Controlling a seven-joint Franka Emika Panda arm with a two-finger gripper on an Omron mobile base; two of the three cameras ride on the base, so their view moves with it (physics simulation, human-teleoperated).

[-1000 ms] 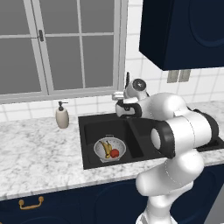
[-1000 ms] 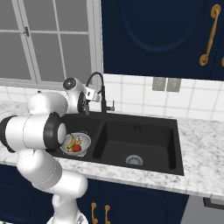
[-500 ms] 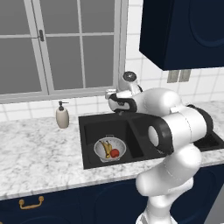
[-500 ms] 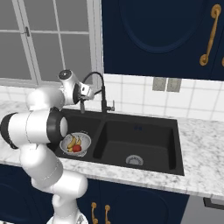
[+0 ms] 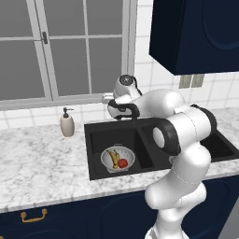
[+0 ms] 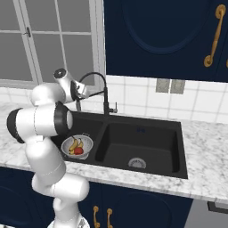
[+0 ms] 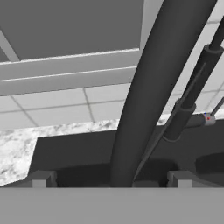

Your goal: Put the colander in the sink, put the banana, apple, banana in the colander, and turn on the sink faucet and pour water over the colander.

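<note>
Swinging the sink faucet (image 6: 99, 84) over needs care: your gripper (image 7: 111, 180) sits spread wide around the black spout at frame centre, so push it steadily toward the fruit-filled colander (image 5: 117, 158) in the sink's (image 5: 95, 140) lower-left basin.

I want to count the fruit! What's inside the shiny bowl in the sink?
Inside the colander lie two yellow bananas and a red apple. Anything underneath them is hidden.
</note>
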